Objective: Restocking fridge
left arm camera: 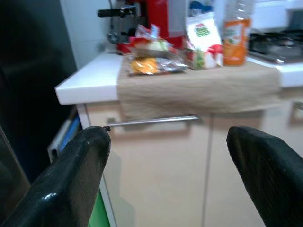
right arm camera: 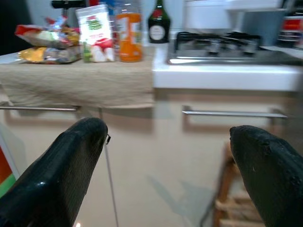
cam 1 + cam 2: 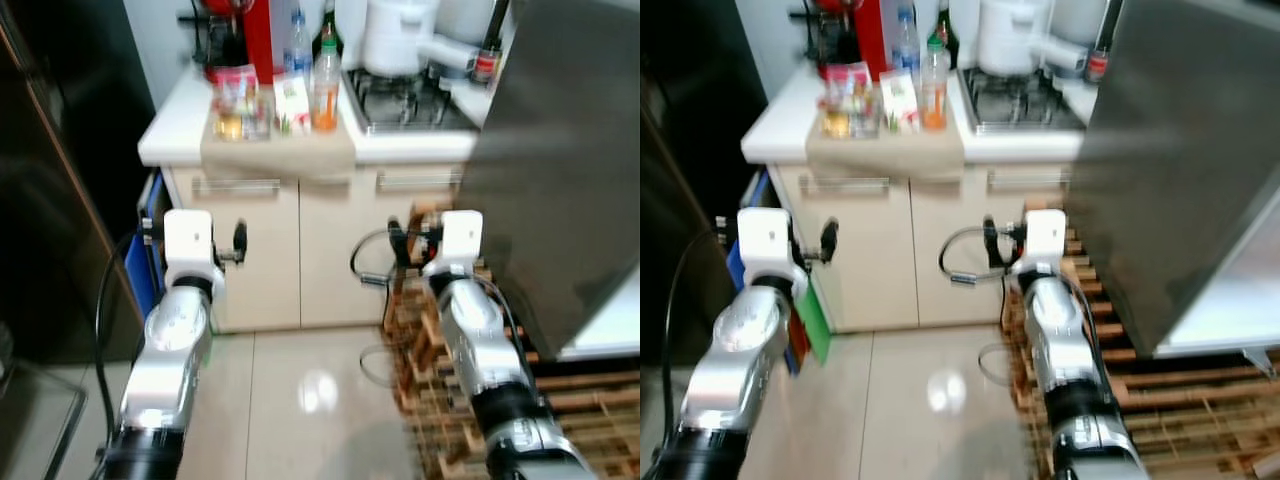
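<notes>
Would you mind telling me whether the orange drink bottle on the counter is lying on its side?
No, the orange drink bottle stands upright on the beige cloth, right beside the white snack pouch.

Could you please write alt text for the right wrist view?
The open right gripper faces a cream cabinet, apart from it. On the counter's beige cloth stand an orange juice bottle, a white pouch and bagged food.

Silver arms, white wrist blocks, looping black cables, and glossy black fingers (image 1: 71, 184).
</notes>
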`<state>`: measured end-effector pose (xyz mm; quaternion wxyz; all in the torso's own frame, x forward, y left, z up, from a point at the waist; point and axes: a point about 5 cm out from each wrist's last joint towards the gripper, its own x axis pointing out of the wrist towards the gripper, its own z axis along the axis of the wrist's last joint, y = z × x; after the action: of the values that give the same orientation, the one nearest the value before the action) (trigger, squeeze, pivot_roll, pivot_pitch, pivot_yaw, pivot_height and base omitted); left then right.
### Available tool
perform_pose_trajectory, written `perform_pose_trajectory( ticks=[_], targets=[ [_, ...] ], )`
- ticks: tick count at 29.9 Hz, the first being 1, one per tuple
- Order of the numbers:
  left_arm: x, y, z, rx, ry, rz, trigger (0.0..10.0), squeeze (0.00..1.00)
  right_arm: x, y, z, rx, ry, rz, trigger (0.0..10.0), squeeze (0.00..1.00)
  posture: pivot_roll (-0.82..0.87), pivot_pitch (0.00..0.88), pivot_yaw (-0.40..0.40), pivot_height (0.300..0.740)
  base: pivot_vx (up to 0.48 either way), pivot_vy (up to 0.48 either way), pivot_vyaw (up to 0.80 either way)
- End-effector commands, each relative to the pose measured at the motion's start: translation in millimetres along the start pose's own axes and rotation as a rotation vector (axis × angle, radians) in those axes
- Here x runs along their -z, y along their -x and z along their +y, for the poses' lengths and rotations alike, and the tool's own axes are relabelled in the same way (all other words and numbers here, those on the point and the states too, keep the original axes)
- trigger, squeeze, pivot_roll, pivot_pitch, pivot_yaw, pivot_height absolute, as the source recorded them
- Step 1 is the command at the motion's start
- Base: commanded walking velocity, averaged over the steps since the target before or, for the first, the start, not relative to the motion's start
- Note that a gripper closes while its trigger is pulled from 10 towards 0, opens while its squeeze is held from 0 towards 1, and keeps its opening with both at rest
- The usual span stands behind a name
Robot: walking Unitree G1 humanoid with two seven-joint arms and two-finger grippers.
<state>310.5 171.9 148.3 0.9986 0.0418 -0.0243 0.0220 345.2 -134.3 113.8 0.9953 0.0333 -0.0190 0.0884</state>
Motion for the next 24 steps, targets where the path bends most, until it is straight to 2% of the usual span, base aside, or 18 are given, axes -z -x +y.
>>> perform_pose_trajectory(
  ticks=[1, 8, 11, 12, 16, 19, 23, 24],
  targets=[
    [-2.8, -0.5, 7.0, -0.026, -0.013, -0.011, 10.0, 0.00, -4.4, -4.8, 8.8, -0.029, 0.003, -0.015, 10.0, 0.00, -0.02, 0.000, 0.000, 0.740, 0.480, 0.000, 0.00],
    [-4.3, -0.6, 9.1, -0.041, -0.006, -0.018, 10.0, 0.00, -5.1, -5.4, 9.7, -0.033, 0.002, -0.018, 10.0, 0.00, -0.02, 0.000, 0.000, 0.740, 0.480, 0.000, 0.00],
    [-8.2, -0.6, 11.2, -0.054, -0.008, -0.034, 10.0, 0.00, -12.7, -7.6, 13.3, -0.047, -0.007, -0.046, 10.0, 0.00, -0.02, 0.000, -0.002, 0.740, 0.480, 0.000, 0.00],
    [-10.9, -0.8, 11.9, -0.057, -0.012, -0.047, 10.0, 0.00, -20.4, -10.7, 17.3, -0.077, 0.013, -0.075, 10.0, 0.00, -0.02, 0.000, -0.004, 0.740, 0.480, 0.000, 0.00],
    [-13.7, -1.0, 9.4, -0.037, -0.024, -0.058, 10.0, 0.00, -28.6, -16.0, 20.2, -0.102, 0.030, -0.097, 10.0, 0.00, -0.02, 0.000, -0.008, 0.740, 0.480, 0.000, 0.00],
    [-17.6, -1.5, 5.9, -0.036, -0.012, -0.076, 10.0, 0.00, -44.5, -24.1, 23.1, -0.113, 0.017, -0.136, 10.0, 0.00, -0.02, 0.000, -0.015, 0.740, 0.480, 0.000, 0.00],
    [-21.5, -2.2, 2.8, -0.020, -0.009, -0.094, 10.0, 0.00, -91.0, -39.0, 31.6, -0.134, -0.008, -0.261, 10.0, 0.00, -0.02, 0.000, -0.014, 0.740, 0.480, 0.000, 0.00],
    [-21.5, -2.2, 2.8, -0.020, -0.009, -0.094, 10.0, 0.00, -91.0, -39.0, 31.6, -0.134, -0.008, -0.261, 10.0, 0.00, -0.02, 0.000, -0.014, 0.740, 0.480, 0.000, 0.00]
  ],
)
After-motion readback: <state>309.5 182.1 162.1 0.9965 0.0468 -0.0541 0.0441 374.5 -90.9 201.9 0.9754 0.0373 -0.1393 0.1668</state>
